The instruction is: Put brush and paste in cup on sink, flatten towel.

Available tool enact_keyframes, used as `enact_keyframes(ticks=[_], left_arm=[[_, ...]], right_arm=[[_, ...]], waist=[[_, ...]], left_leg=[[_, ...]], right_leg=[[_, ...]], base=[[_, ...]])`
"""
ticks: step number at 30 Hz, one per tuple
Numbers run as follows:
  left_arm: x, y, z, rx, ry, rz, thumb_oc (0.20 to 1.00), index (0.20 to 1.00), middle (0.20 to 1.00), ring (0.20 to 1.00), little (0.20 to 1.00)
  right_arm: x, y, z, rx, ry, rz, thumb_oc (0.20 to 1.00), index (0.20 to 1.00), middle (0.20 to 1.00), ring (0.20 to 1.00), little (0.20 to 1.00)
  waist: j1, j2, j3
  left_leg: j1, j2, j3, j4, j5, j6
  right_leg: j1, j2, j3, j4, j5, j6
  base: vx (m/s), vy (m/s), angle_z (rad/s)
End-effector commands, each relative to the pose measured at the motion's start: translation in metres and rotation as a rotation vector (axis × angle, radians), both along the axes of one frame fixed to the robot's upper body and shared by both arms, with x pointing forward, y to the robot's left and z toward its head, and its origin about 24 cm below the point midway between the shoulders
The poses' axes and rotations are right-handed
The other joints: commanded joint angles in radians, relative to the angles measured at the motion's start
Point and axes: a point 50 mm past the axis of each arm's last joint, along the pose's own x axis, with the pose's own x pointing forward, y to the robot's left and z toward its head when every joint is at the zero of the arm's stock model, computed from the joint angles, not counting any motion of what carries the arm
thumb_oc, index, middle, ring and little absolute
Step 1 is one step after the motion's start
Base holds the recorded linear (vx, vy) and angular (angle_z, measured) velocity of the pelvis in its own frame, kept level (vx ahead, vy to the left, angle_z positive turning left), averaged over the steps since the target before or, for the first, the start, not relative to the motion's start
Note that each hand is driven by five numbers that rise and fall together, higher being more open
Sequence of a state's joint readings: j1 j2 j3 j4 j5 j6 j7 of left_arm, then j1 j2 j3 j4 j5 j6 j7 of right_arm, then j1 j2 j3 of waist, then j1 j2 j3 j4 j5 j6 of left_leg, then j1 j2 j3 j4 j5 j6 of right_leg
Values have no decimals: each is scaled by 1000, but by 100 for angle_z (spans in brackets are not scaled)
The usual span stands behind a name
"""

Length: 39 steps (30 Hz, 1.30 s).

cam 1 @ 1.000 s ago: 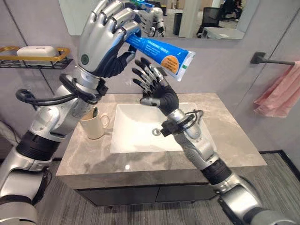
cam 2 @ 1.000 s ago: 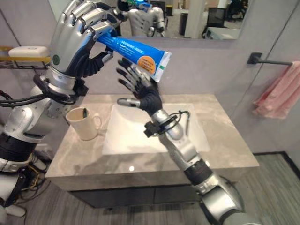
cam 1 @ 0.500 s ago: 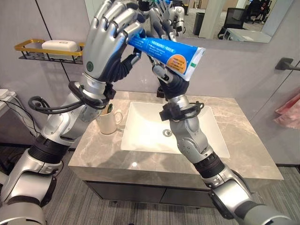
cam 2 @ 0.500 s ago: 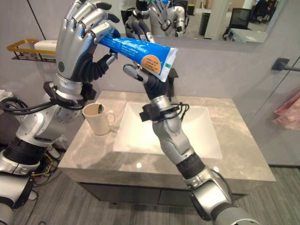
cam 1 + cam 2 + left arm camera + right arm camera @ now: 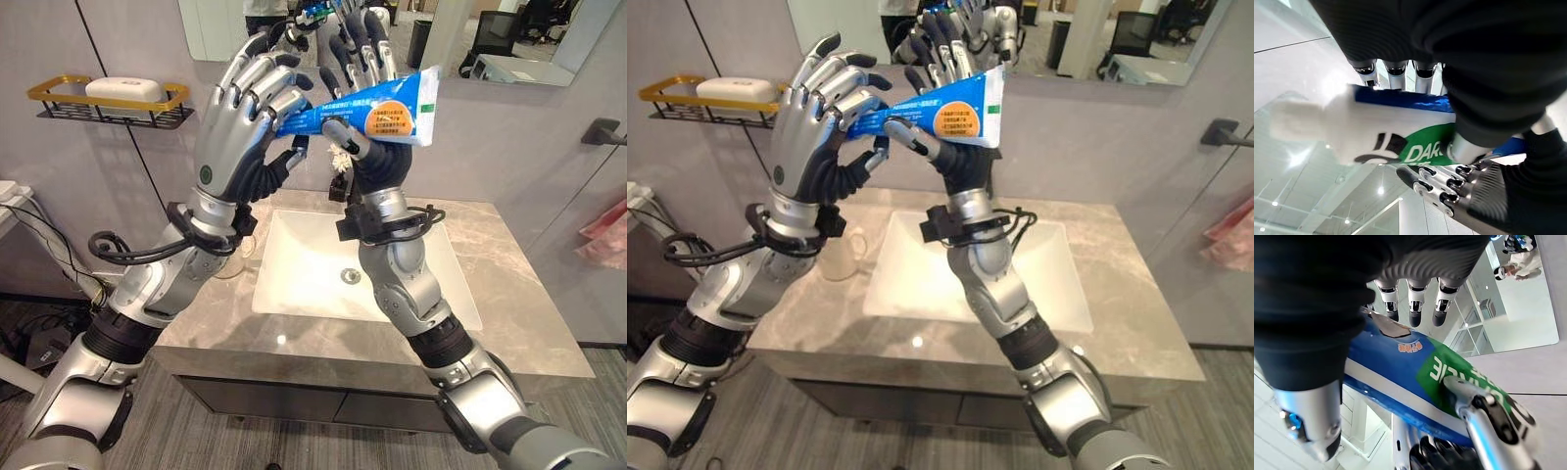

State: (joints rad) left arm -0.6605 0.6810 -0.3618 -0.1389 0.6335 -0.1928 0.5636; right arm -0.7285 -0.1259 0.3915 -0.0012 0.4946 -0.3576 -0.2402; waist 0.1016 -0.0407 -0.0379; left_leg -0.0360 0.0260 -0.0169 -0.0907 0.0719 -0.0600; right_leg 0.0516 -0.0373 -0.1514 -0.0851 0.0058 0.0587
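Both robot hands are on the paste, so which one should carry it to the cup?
Left. The left robot hand grips the toothpaste tube near its cap, and the cup stands left of the sink, below that arm.

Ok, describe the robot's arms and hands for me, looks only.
Both arms are silver-grey shells with dark joint bands. The left hand and right hand have silver fingers with dark tips and dark ribbed palm and wrist covers. Black cables loop at each wrist. A small green dot marks the left hand's back.

Silver-grey arms, dark ribbed wrist covers, silver dark-tipped fingers (image 5: 257,82)
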Motion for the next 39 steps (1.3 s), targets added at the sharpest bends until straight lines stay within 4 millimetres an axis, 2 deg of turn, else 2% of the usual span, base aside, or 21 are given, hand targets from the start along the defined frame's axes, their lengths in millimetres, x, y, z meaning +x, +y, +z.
enact_keyframes(ticks=[1, 2, 3, 6, 9, 10, 11, 12, 13, 14, 15, 23, 30, 31, 32, 33, 36, 39], left_arm=[[-1, 2, 10, -71, -7, -37, 200, 200, 200, 200, 200], [-1, 1, 8, -83, 7, -45, 200, 200, 200, 200, 200], [-2, -1, 4, -110, 31, -72, 200, 200, 200, 200, 200], [-2, -3, -1, -129, 59, -89, 200, 200, 200, 200, 200], [-2, -6, -3, -135, 72, -107, 200, 200, 200, 200, 200], [-2, -6, -4, -136, 75, -110, 200, 200, 200, 200, 200], [-3, -7, -5, -137, 84, -118, 200, 200, 200, 200, 200], [-3, -8, -6, -138, 88, -122, 200, 200, 200, 200, 200], [-3, -8, -7, -141, 94, -127, 200, 200, 200, 200, 200], [-2, -8, -7, -144, 99, -124, 200, 200, 200, 200, 200], [-2, -8, -8, -145, 100, -124, 200, 200, 200, 200, 200], [-4, -13, -10, -168, 122, -161, 200, 200, 200, 200, 200], [-6, -13, -16, -205, 155, -185, 200, 200, 200, 200, 200], [-6, -12, -16, -212, 159, -185, 360, 360, 360, 360, 360], [-7, -11, -17, -223, 163, -189, 580, 580, 580, 580, 580], [-8, -11, -18, -234, 170, -194, 1000, 1000, 1000, 1000, 1000], [-13, -12, -17, -270, 179, -241, 1000, 1000, 1000, 1000, 1000], [-17, -14, -16, -345, 184, -291, 1000, 1000, 1000, 1000, 1000]], right_arm=[[-20, -11, 42, 108, -204, -26, 1000, 1000, 1000, 1000, 1000], [-21, -13, 43, 113, -214, -36, 959, 959, 959, 959, 959], [-23, -14, 44, 123, -218, -44, 1000, 1000, 1000, 1000, 1000], [-24, -14, 43, 132, -212, -52, 1000, 1000, 1000, 1000, 1000], [-24, -13, 41, 126, -206, -51, 1000, 1000, 1000, 1000, 1000], [-24, -14, 41, 128, -203, -53, 953, 953, 953, 953, 953], [-23, -14, 39, 129, -196, -53, 777, 777, 777, 777, 777], [-24, -14, 39, 129, -195, -53, 570, 570, 570, 570, 570], [-23, -13, 38, 128, -190, -53, 511, 511, 511, 511, 511], [-23, -14, 36, 133, -182, -54, 288, 288, 288, 288, 288], [-23, -14, 36, 133, -181, -54, 200, 200, 200, 200, 200], [-23, -15, 34, 159, -163, -58, 200, 200, 200, 200, 200], [-23, -18, 34, 164, -165, -94, 200, 200, 200, 200, 200], [-23, -19, 33, 167, -162, -97, 200, 200, 200, 200, 200], [-23, -19, 32, 169, -156, -99, 200, 200, 200, 200, 200], [-23, -19, 32, 175, -153, -96, 200, 200, 200, 200, 200], [-24, -19, 31, 189, -145, -94, 200, 200, 200, 200, 200], [-22, -13, 28, 227, -106, -60, 200, 200, 200, 200, 200]], waist=[[24, -34, -35], [24, -35, -34], [24, -34, -31], [23, -33, -31], [22, -33, -27], [22, -33, -26], [21, -33, -27], [21, -33, -23], [20, -33, -22], [20, -32, -24], [20, -32, -25], [18, -35, -18], [16, -35, -21], [16, -35, -21], [17, -35, -21], [17, -35, -20], [18, -35, -16], [19, -34, -17]], left_leg=[[39, 6, 32, 3, -29, -35], [39, 6, 31, 3, -30, -34], [38, 7, 31, 3, -29, -33], [43, 9, 31, 3, -41, -34], [38, 8, 31, 3, -29, -33], [37, 8, 30, 3, -29, -33], [41, 10, 29, 3, -41, -34], [36, 8, 29, 3, -29, -33], [37, 9, 28, 3, -29, -33], [41, 10, 29, 3, -41, -33], [41, 10, 29, 3, -41, -33], [37, 12, 30, 3, -31, -32], [44, 12, 32, 3, -46, -31], [44, 12, 32, 3, -46, -31], [44, 11, 31, 3, -46, -30], [43, 10, 30, 3, -46, -30], [38, 8, 31, 3, -34, -29], [44, 10, 31, 3, -47, -29]], right_leg=[[-40, -83, 4, -2, 144, 81], [-40, -83, 5, -2, 144, 80], [-40, -83, 4, -2, 143, 80], [-36, -82, 3, -2, 132, 82], [-41, -83, 2, -2, 142, 80], [-41, -83, 2, -2, 142, 80], [-37, -81, 3, -2, 131, 81], [-41, -82, 1, -2, 140, 79], [-41, -82, 2, -2, 140, 79], [-37, -80, 1, -2, 130, 81], [-37, -80, 1, -2, 130, 81], [-42, -79, 3, -2, 140, 78], [-35, -78, 1, -2, 129, 80], [-35, -79, 0, -2, 129, 79], [-35, -79, -1, -2, 129, 79], [-35, -79, -1, -2, 129, 79], [-39, -82, -3, -2, 139, 77], [-37, -83, -1, -2, 130, 79]], base=[[-33, -5, 1], [0, 0, 0], [0, 0, 0], [31, -2, 1], [-6, -4, 0], [0, 0, 0], [0, 0, 0], [0, 0, 0], [0, 0, 0], [39, -6, 1], [52, -5, 0], [7, -2, 0], [7, 0, 0], [0, 0, 0], [0, 0, 0], [0, 0, 0], [-28, 2, 0], [14, 1, 0]])
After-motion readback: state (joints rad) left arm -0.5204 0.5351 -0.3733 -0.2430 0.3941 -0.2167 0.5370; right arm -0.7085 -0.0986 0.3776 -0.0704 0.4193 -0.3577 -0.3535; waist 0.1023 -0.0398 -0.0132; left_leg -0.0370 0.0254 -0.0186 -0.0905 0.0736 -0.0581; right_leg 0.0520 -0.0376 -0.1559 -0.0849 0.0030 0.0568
